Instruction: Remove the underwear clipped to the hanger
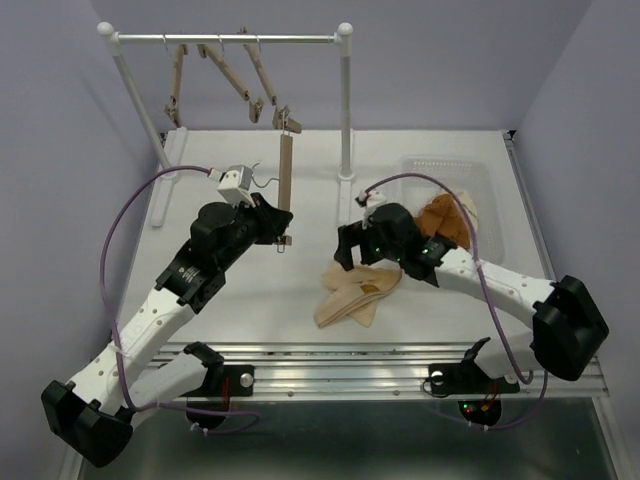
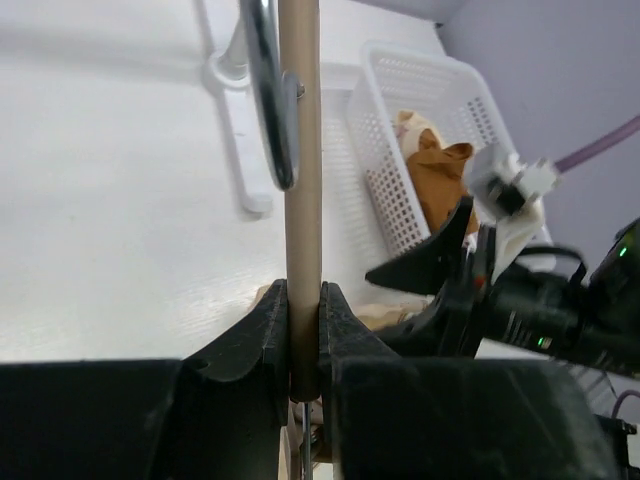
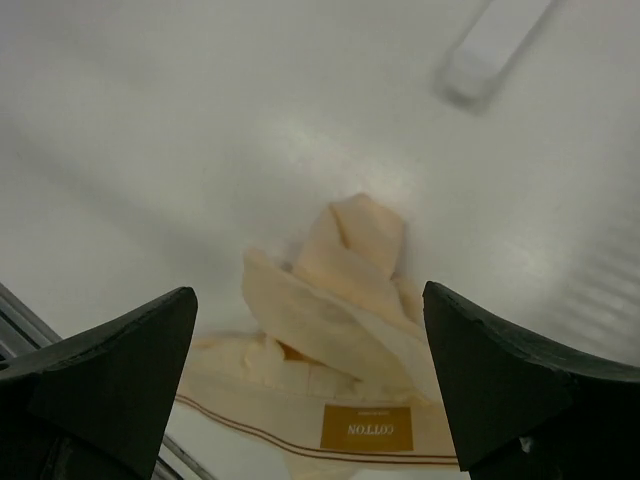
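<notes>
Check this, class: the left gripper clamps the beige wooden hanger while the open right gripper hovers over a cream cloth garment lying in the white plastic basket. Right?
No. The cream cloth garment lies on the white table, outside the white plastic basket; the top external view shows it. The rest stands.

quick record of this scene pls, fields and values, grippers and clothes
left gripper: shut on the wooden hanger
right gripper: open, above the cream underwear
cream underwear: crumpled on the table, off the hanger
rust-brown underwear: in the white basket
rack: other wooden hangers hang on it
</notes>
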You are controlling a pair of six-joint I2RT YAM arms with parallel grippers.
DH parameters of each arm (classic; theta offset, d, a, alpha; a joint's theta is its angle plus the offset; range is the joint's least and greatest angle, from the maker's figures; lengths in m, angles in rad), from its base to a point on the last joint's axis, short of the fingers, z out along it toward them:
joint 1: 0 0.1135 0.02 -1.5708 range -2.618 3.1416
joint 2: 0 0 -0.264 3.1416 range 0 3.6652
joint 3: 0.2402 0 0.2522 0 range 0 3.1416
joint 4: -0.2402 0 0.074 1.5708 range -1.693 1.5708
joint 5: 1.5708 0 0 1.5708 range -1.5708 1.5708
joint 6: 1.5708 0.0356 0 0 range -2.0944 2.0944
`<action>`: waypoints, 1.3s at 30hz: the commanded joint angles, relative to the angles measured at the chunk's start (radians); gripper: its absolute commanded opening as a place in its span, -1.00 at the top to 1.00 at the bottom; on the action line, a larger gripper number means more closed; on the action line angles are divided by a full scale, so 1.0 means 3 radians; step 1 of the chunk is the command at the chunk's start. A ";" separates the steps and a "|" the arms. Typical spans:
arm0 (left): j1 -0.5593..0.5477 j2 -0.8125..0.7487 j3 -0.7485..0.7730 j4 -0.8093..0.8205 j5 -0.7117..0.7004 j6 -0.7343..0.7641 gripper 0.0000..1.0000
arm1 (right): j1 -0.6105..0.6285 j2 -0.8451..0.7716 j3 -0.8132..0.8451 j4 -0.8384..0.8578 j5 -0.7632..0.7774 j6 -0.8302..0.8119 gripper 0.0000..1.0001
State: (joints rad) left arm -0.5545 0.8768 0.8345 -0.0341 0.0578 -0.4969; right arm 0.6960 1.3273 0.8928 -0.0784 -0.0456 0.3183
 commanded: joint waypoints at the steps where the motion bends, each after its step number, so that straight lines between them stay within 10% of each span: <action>1: 0.0002 -0.0034 0.0250 -0.0489 -0.0397 -0.0005 1.00 | 0.0537 0.0386 0.0025 -0.0710 0.0647 -0.0315 -1.00; 8: -0.0003 0.0002 0.0261 -0.0653 -0.0479 -0.0097 1.00 | 0.0727 0.0826 0.0092 -0.0853 0.1097 -0.0034 -0.97; 10: -0.0003 -0.0013 0.0251 -0.0643 -0.0464 -0.0098 1.00 | 0.0819 0.1005 0.0143 -0.1016 0.1250 -0.0023 -0.57; 14: -0.0013 -0.0008 0.0276 -0.0633 -0.0423 -0.0057 1.00 | 0.0820 0.0940 0.0306 -0.1078 0.1889 0.0166 0.93; 31: -0.0059 0.0318 0.0434 -0.0505 -0.0213 0.0132 1.00 | -0.0539 -0.0181 0.0905 -0.0240 0.3395 -0.0386 0.99; 36: -0.0074 0.0493 0.0629 -0.0576 -0.0264 0.0209 1.00 | -0.0796 -0.0073 0.0747 -0.0240 0.3312 -0.0304 0.08; 37: -0.0074 0.0538 0.0685 -0.0582 -0.0274 0.0219 1.00 | -0.0796 -0.0053 0.0736 -0.0250 0.3297 -0.0309 -0.88; 39: -0.0074 0.0605 0.0741 -0.0592 -0.0285 0.0260 1.00 | -0.0796 -0.0032 0.0766 -0.0341 0.3220 -0.0238 -1.00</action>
State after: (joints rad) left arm -0.5705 1.0454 0.9737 -0.2592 -0.0151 -0.4633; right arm 0.4522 1.3190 1.1137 -0.1810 0.9192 0.2249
